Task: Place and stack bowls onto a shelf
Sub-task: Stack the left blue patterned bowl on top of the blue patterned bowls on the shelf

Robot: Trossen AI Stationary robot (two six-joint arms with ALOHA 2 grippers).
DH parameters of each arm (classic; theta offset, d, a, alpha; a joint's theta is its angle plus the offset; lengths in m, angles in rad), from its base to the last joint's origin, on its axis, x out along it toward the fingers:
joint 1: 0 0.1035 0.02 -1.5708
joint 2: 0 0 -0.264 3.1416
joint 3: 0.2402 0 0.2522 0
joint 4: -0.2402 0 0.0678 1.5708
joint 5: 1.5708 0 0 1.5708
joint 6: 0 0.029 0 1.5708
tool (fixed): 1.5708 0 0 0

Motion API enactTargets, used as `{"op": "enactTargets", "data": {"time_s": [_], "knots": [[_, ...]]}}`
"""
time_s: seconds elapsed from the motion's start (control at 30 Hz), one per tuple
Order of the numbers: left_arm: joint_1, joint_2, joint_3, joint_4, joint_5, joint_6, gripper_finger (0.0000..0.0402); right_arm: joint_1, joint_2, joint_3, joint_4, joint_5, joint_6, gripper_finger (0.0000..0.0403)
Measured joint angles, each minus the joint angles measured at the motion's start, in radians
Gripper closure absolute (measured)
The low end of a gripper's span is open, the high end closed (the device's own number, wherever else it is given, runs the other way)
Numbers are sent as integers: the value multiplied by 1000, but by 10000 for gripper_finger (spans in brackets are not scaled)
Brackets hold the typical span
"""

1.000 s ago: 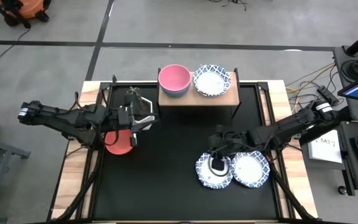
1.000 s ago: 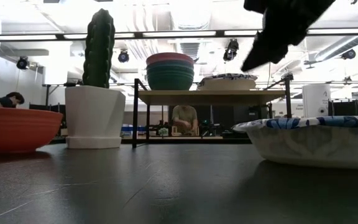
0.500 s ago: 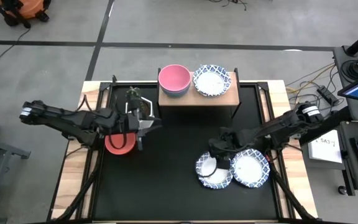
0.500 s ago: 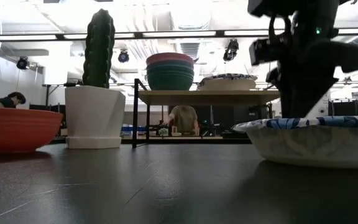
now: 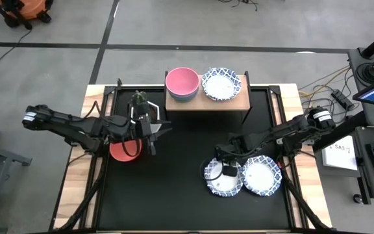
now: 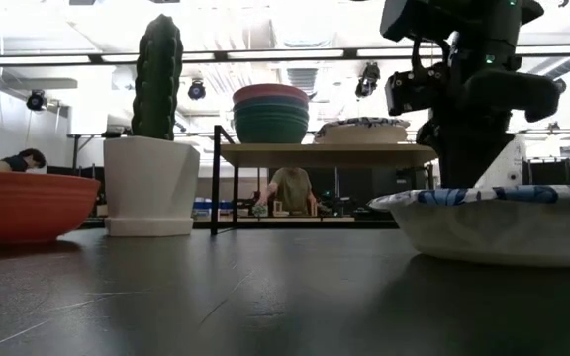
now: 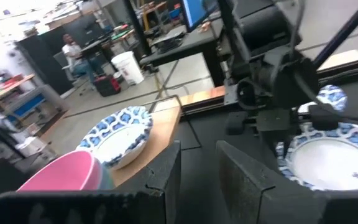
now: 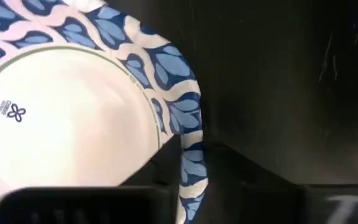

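Black tabletop (image 5: 180, 162) filled the high view's centre, the shelf (image 5: 232, 103) at its upper middle carrying a pink-topped stack (image 5: 182, 82) beside one patterned bowl (image 5: 221, 82). Lower right, the right gripper (image 5: 224, 170) straddled the rim of the left patterned bowl (image 5: 221, 185), fingers still parted around that rim. A sound lift would likely stay level, clearing the neighbouring bowl (image 5: 261, 177). At left, the left gripper (image 5: 153, 129), fingers parted and empty, hovered beside the red bowl (image 5: 124, 151).
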Motion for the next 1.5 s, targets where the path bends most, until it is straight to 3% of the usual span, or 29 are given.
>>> {"op": "enactTargets", "data": {"time_s": [0.1,0.5,0.77,0.9,1.0,1.27,1.5], "knots": [[0,5,0,1,-18,0,318,-12,3,-2,49,-3,6,386],[0,7,0,-8,-18,0,318,-25,-57,64,76,-29,-15,394],[0,8,0,-12,-19,3,318,-45,-187,255,-8,-36,-31,394],[0,7,0,-12,-19,10,318,-102,-225,399,-120,82,-74,394],[0,7,0,-10,-19,20,318,-177,-227,514,-228,147,-108,394],[0,7,0,-5,-20,51,318,-505,-225,733,-342,157,-123,394],[0,6,1,-3,-20,56,318,-804,-208,769,-394,24,-143,394]]}}
